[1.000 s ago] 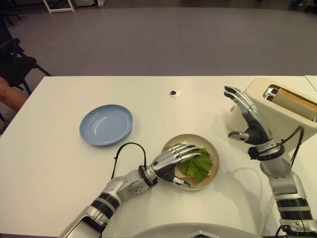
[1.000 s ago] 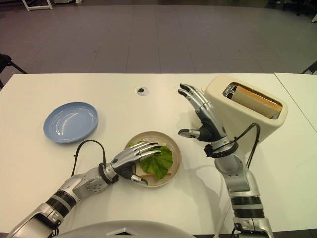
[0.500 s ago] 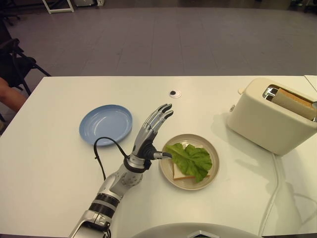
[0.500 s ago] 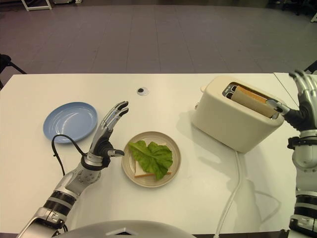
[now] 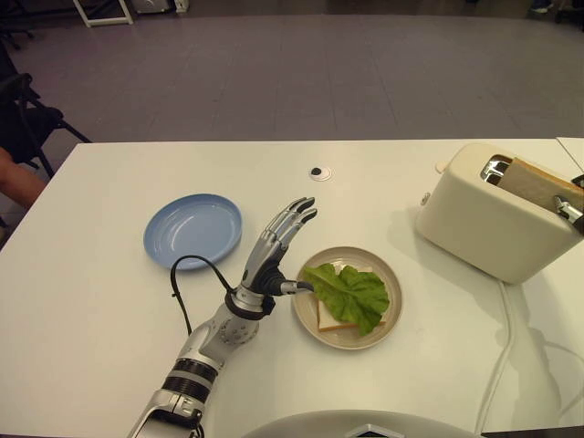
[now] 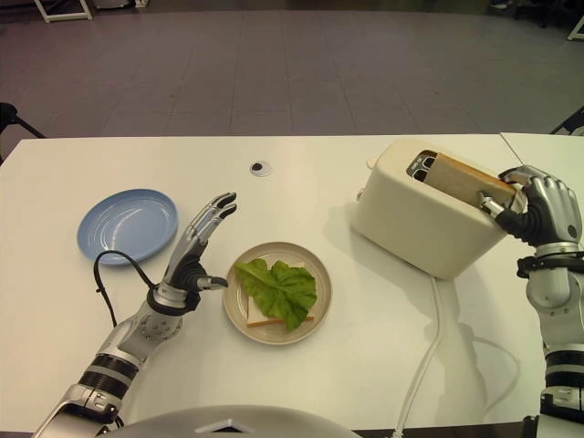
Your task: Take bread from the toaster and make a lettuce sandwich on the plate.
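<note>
- The bread slice (image 6: 464,182) stands part-way out of the toaster's top slot, at the right of the table.
- My right hand (image 6: 540,208) is closing around the right end of that slice, fingers curled over its top edge and thumb against its near face.
- The toaster (image 6: 411,219) is cream-coloured and sits at an angle; its white cord (image 6: 429,351) runs from its near side toward the near table edge.
- To the left of the toaster, at the near middle, the plate (image 6: 324,285) holds a bottom slice (image 6: 258,316) with a lettuce leaf (image 6: 278,290) lying on top of it.
- My left hand (image 6: 192,251) is just left of the plate, raised, fingers spread and straight, holding nothing.
- A blue plate (image 6: 128,225) lies farther left.
- A small round black-and-white object (image 6: 260,168) rests on the white table (image 6: 365,383) at the far middle; I cannot make out any print on it.
</note>
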### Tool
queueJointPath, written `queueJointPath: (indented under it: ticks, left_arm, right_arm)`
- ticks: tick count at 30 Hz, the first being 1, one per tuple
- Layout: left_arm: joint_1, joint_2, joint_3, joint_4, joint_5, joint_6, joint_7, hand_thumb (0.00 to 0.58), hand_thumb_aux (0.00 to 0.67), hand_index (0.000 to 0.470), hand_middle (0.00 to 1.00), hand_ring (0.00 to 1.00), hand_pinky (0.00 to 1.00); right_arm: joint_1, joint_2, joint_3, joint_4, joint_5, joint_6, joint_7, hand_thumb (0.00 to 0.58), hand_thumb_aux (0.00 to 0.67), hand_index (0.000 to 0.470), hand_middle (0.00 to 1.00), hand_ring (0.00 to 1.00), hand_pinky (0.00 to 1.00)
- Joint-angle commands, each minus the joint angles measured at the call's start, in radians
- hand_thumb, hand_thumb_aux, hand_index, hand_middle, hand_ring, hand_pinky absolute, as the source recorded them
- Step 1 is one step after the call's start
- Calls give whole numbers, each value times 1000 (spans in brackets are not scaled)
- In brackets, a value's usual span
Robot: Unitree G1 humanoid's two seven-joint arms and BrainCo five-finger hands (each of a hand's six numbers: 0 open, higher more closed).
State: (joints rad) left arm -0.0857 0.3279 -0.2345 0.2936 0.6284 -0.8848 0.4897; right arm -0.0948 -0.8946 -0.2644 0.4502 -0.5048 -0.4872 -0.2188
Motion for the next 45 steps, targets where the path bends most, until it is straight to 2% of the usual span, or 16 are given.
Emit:
queueJointPath:
  ticks: [1,2,6,11,14,16,18,22,25,28,33,39,41,45]
  left_arm:
    - [14,-2,4,26,2,4,-15,0,0,0,0,0,0]
    - [13,-4,4,30,2,4,-15,0,0,0,0,0,0]
    - [11,-7,6,49,6,1,-13,0,0,0,0,0,0]
    - [4,-11,14,76,12,3,4,0,0,0,0,0,0]
    - [-4,-11,22,92,14,3,17,0,0,0,0,0,0]
    - [-7,-13,27,104,11,2,26,0,0,0,0,0,0]
    - [-14,-17,26,114,12,0,33,0,0,0,0,0,0]
    - [-38,-26,20,139,14,-11,43,0,0,0,0,0,0]
    - [-54,-29,20,160,11,-17,49,0,0,0,0,0,0]
    - [-70,-29,27,181,12,-24,62,0,0,0,0,0,0]
    - [-77,-26,66,174,-27,-56,83,0,0,0,0,0,0]
    - [-71,-22,90,143,-53,-91,55,0,0,0,0,0,0]
    - [-79,-22,90,152,-55,-99,43,0,0,0,0,0,0]
    - [-94,-27,98,190,-54,-106,43,0,0,0,0,0,0]
  right_arm:
    - [44,9,4,-63,31,16,35,580,670,470,722,722,722]
    - [49,8,0,-76,34,19,33,580,670,470,788,788,788]
    - [58,17,-43,-153,32,33,-15,580,670,470,945,945,945]
    - [27,55,-118,-272,0,29,-156,580,670,470,980,980,980]
    - [11,82,-148,-393,45,-77,-207,580,670,470,980,980,980]
    - [10,107,-109,-491,137,-129,-144,580,670,470,976,976,976]
    - [15,122,-32,-558,242,-131,-32,580,670,470,976,976,976]
    - [62,131,274,-631,455,-93,331,580,670,470,973,973,973]
    - [52,164,410,-572,544,-91,523,580,670,470,973,973,973]
    - [-36,245,494,-418,617,-39,685,580,670,470,976,976,976]
    - [-159,352,524,-222,554,19,748,580,670,470,976,976,976]
    - [-185,406,577,-97,419,19,760,580,670,470,980,980,980]
    - [-183,417,560,-111,448,29,781,580,670,470,980,980,980]
    - [-188,440,487,-189,609,117,852,580,670,470,980,980,980]
